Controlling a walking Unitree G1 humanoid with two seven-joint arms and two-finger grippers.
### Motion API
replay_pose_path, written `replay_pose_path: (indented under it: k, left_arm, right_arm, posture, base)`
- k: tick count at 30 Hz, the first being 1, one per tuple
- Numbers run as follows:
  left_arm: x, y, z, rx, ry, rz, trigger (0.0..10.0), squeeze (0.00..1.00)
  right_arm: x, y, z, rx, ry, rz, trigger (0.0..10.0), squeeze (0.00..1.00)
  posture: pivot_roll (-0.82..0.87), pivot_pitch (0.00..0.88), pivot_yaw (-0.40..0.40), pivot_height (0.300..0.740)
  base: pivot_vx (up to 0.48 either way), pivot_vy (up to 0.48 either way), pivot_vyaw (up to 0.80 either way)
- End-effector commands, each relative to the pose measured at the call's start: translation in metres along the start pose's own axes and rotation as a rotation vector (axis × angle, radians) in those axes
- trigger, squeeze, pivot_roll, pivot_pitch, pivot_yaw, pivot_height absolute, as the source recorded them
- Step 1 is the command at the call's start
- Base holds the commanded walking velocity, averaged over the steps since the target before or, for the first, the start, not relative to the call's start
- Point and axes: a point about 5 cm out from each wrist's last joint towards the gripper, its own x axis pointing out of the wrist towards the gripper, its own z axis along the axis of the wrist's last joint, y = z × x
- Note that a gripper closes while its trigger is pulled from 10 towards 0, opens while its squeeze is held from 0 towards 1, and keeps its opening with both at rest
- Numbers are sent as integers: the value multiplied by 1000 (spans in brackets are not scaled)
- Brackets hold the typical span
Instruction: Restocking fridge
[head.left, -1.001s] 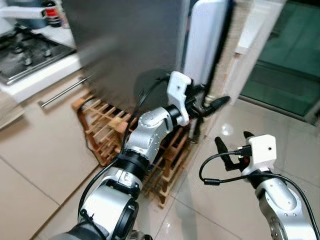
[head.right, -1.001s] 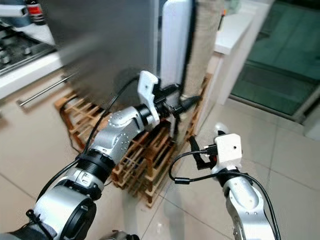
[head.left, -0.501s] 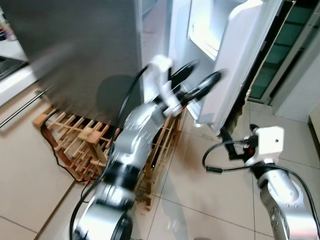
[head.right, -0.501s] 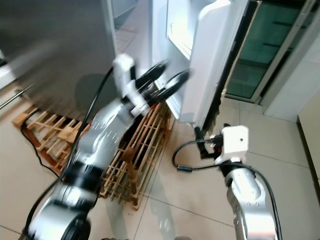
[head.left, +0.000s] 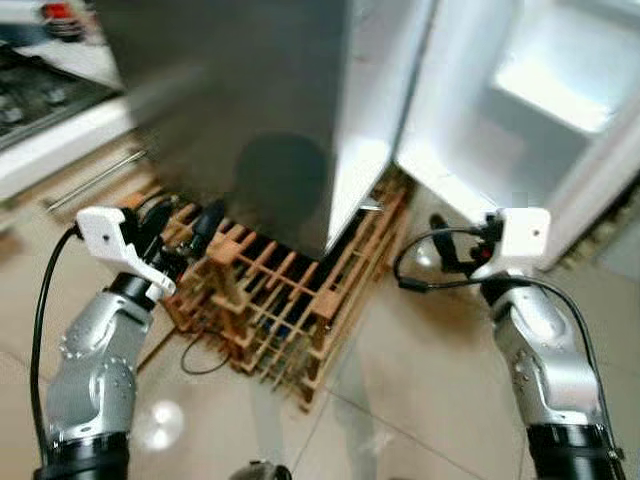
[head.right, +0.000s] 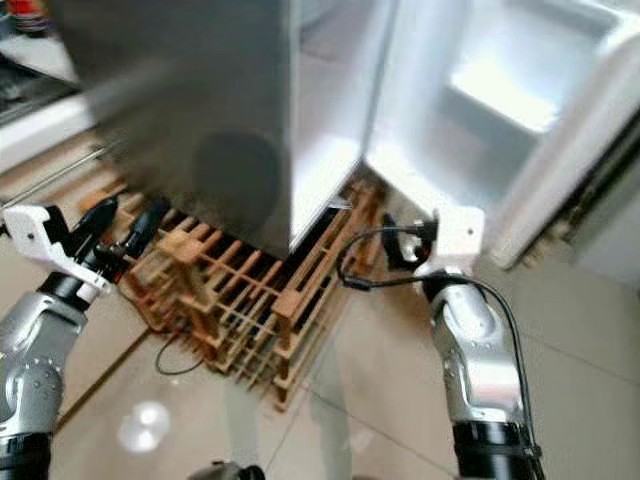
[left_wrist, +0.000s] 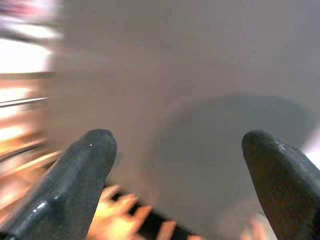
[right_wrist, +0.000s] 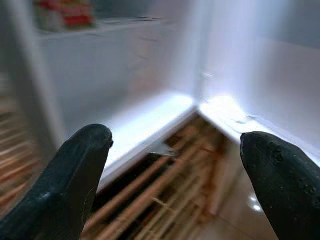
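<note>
Standing: before the tall steel-grey fridge (head.left: 250, 90), its white inner-lined door (head.left: 560, 110) swung wide.
Left gripper (head.left: 182, 228): empty, fingers spread, just before the fridge's grey side.
Right gripper (head.left: 438, 245): empty, fingers apart, the door just beyond it.
Below both: slatted wooden wine rack (head.left: 280, 300) on the floor.
Risk: either arm could clip the rack or door, because both sit close.

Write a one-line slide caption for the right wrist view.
Right pincer, open, faces the open white fridge interior above a slatted wooden rack on the floor.
</note>
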Motion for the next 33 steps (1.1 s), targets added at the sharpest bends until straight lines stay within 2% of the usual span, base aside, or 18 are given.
replay_pose_path:
  k: [1, 4, 6, 7, 8, 12, 16, 21, 23, 24, 25, 26, 29, 33]
  left_arm:
    - [-7, 1, -10, 60, 37, 101, 10000, 0]
    - [-14, -9, -18, 93, 73, 137, 10000, 0]
    - [-16, -9, -20, 98, 80, 141, 10000, 0]
    - [-17, -17, -21, 150, 94, 137, 10000, 0]
    - [-17, -18, -23, 176, 102, 146, 10000, 0]
    - [-13, -19, -24, 164, 90, 213, 10000, 0]
    - [-5, -23, -17, 176, 66, 224, 10000, 0]
    - [4, -26, -18, 291, 78, 278, 10000, 0]
    - [9, -31, -14, 426, 67, 286, 10000, 0]
    - [9, -31, -14, 426, 67, 286, 10000, 0]
    - [11, -33, -12, 515, 67, 304, 10000, 0]
    - [12, -32, -13, 529, 72, 312, 10000, 0]
    - [12, -28, -14, 529, 82, 330, 10000, 0]
    - [13, -27, -16, 499, 93, 349, 10000, 0]
  right_arm:
    - [2, -1, -3, -2, 8, 1, 10000, 0]
    - [3, 3, -5, 21, 19, 13, 10000, 0]
    - [2, 6, -8, 27, 25, 18, 10000, 0]
    - [-1, 13, -15, 25, 52, 54, 10000, 0]
    - [-2, 16, -20, 23, 67, 66, 10000, 0]
    - [-4, 19, -28, 18, 96, 89, 10000, 0]
    - [-1, 18, -25, 14, 90, 97, 10000, 0]
    - [11, 10, -24, -6, 70, 55, 10000, 0]
    - [16, 12, -18, -23, 45, 56, 10000, 0]
    - [16, 12, -18, -23, 45, 56, 10000, 0]
    - [18, 14, -15, -42, 27, 61, 10000, 0]
    - [18, 14, -15, -41, 26, 61, 10000, 0]
    - [17, 13, -16, -32, 30, 56, 10000, 0]
    - [17, 12, -21, -24, 43, 53, 10000, 0]
  posture:
    - [-51, 0, -43, 740]
    - [-43, 0, -49, 740]
    - [-33, 0, -54, 740]
    - [-31, 0, -63, 740]
    - [-31, 0, -65, 740]
    - [-25, 0, -73, 740]
    - [-29, 0, -73, 740]
    - [-47, 0, -54, 740]
    - [-58, 0, -52, 740]
    - [-58, 0, -52, 740]
    - [-58, 0, -53, 740]
    - [-57, 0, -55, 740]
    - [-49, 0, -57, 740]
    - [-40, 0, -56, 740]
  base:
    - [0, 0, 650]
    - [0, 0, 650]
    - [0, 0, 650]
    - [0, 0, 656]
    - [0, 0, 650]
    - [0, 0, 653]
    - [0, 0, 653]
    - [0, -459, 646]
    - [0, -450, 647]
    - [0, -450, 650]
    - [0, -450, 644]
    - [0, -450, 638]
    - [0, -439, 638]
    - [0, 0, 636]
